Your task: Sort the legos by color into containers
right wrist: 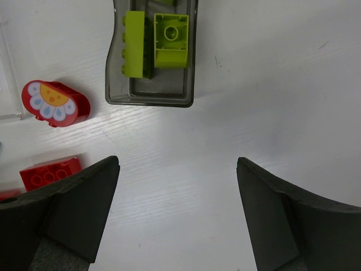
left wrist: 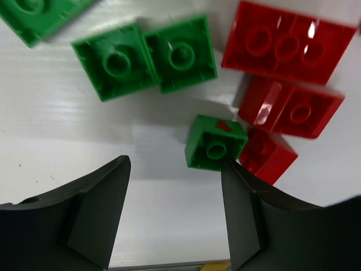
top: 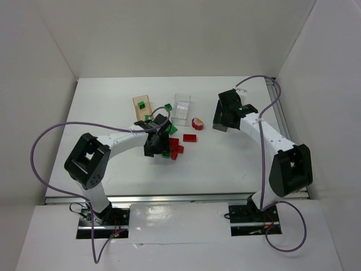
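My left gripper (top: 159,145) (left wrist: 176,164) is open just above the table beside a heap of legos. Its right finger (left wrist: 242,214) sits at the edge of a small green brick (left wrist: 214,144). Two more green bricks (left wrist: 117,62) (left wrist: 180,53) lie ahead, and red bricks (left wrist: 287,42) (left wrist: 290,107) (left wrist: 266,155) lie to the right. My right gripper (top: 220,121) (right wrist: 177,161) is open and empty over bare table. A clear container (right wrist: 151,53) holding yellow-green bricks (right wrist: 171,39) lies just ahead of it. Another container (top: 142,106) holds a green brick, and a clear one (top: 181,108) looks empty.
A red oval brick with a flower print (right wrist: 55,103) (top: 197,123) and a long red brick (right wrist: 51,172) (top: 190,138) lie left of my right gripper. White walls close in the table on three sides. A metal rail (top: 169,197) runs along the near edge.
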Robot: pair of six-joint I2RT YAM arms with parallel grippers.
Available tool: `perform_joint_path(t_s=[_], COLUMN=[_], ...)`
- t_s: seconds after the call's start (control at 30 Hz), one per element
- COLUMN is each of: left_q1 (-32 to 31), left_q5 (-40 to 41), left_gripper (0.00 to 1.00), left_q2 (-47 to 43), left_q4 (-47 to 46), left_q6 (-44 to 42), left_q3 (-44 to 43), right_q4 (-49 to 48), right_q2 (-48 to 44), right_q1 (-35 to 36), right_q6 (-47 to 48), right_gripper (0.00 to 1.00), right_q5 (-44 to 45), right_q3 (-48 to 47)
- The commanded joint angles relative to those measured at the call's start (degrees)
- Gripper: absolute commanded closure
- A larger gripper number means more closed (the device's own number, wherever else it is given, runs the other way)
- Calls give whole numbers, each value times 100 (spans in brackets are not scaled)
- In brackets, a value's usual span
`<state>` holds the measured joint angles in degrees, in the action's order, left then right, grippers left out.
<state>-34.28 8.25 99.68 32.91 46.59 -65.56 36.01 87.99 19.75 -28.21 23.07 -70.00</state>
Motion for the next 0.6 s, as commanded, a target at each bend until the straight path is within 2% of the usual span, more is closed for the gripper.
perform_joint_path(t_s=[0.0,0.17,0.3,0.57], left_q1=[-183,-316,-438,-492], left_q5=[8,-218,-105,17], left_gripper=[25,25,24,34], left_q2=[-116,-177,-19,-19], left_q4=[-127,-311,-311,-216], left_q6=[-431,-791,-792,-792], left_q3=[61,219,219,-149], right_q4=[-191,-191,-191,-191], right_q2=[-264,-264,-203,-141], right_q1=[47,47,47,47], right_q6=[52,52,52,52], right_gripper=[8,8,8,8], right_q5=[13,13,13,-39], right_q3=[109,109,109,109])
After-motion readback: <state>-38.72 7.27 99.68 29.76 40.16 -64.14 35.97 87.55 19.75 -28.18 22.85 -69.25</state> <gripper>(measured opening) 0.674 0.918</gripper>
